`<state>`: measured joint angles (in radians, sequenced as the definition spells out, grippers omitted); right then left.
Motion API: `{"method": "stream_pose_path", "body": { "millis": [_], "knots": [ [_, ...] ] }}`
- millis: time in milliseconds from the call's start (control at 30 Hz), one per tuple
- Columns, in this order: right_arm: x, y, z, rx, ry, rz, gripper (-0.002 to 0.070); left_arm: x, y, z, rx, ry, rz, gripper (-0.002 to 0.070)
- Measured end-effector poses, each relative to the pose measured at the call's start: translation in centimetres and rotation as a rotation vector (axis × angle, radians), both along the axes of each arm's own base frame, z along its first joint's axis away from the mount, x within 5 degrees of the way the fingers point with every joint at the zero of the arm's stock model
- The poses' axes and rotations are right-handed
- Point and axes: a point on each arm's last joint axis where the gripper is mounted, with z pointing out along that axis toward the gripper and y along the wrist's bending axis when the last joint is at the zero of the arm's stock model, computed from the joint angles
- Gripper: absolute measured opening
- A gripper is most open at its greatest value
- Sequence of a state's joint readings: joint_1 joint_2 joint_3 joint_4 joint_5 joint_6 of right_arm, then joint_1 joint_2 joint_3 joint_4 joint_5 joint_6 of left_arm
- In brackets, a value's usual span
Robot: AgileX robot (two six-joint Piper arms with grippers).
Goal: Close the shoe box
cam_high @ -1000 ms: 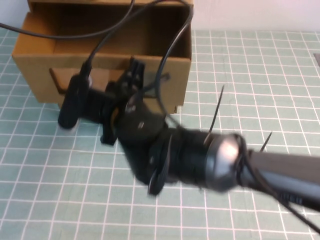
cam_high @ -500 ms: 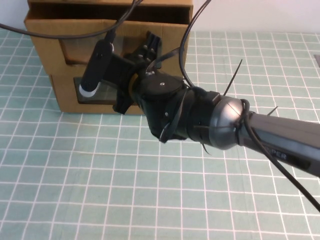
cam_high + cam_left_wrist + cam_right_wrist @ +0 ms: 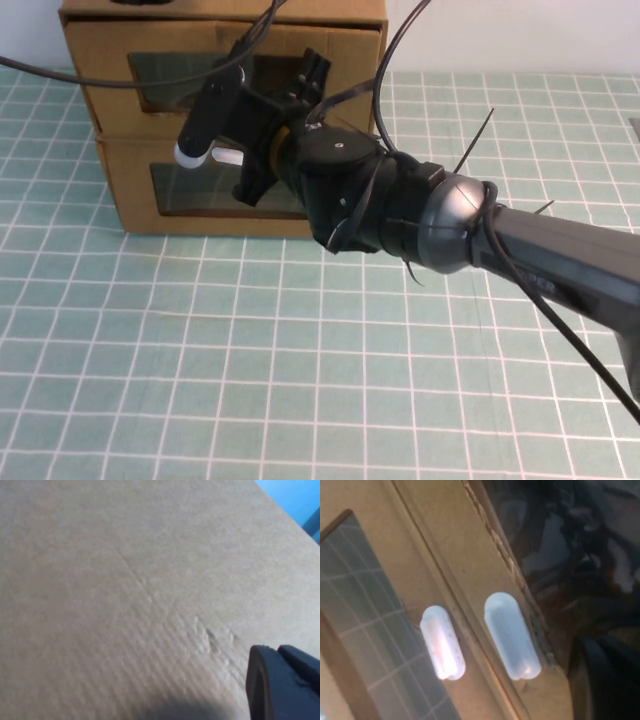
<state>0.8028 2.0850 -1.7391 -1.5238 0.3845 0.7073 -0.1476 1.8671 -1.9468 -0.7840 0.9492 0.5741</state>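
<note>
Shoe box (image 3: 225, 70) at bench's far left corner, stacked on matching box (image 3: 200, 185), drawer apparently home. Right gripper (image 3: 285, 110) against its front, presumably pushing; aperture unclear. Left gripper (image 3: 282, 685) over cardboard; cannot tell.

two stacked cardboard boxes (image 3: 140, 70), apparently two white tabs (image 3: 442, 642)
</note>
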Motion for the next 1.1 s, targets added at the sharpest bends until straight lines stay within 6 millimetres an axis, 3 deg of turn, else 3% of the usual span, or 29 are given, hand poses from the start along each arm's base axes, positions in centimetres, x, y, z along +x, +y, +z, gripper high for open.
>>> {"method": "stream_pose_path", "body": {
  "millis": [233,367,567,667,800,900,1000,1100],
  "knots": [
    [0.4,-0.3,-0.1,0.049,0.039,-0.005,-0.0014,-0.1,0.0,0.0,0.000,0.007,-0.007,-0.0005],
    [-0.7,0.2,0.9,0.178,0.128,0.023,-0.0014,-0.4,0.0,0.2,0.001,0.008,-0.016,-0.0005],
    [-6.4,2.9,5.4,0.269,0.116,0.194,-0.0014,-3.0,0.5,3.7,0.017,-0.088,-0.013,-0.0005],
    [-8.7,2.7,7.7,0.209,0.065,0.169,-0.0014,-5.0,0.9,5.9,0.032,-0.145,-0.016,-0.0005],
    [-9.4,-0.2,9.7,-0.060,-0.019,0.009,-0.0014,-7.9,1.5,8.3,0.073,-0.183,-0.012,-0.0005],
    [-9.1,-3.4,11.2,-0.140,0.032,-0.157,-0.0014,-10.2,2.0,9.7,0.094,-0.213,-0.003,-0.0005],
    [-9.0,-7.2,13.2,-0.076,0.179,-0.239,-0.0014,-12.4,2.6,10.5,0.129,-0.235,0.022,-0.0005],
    [-9.7,-11.4,15.2,0.110,0.385,-0.249,-0.0014,-14.8,3.4,10.9,0.165,-0.253,0.063,-0.0005]
  ]
}}
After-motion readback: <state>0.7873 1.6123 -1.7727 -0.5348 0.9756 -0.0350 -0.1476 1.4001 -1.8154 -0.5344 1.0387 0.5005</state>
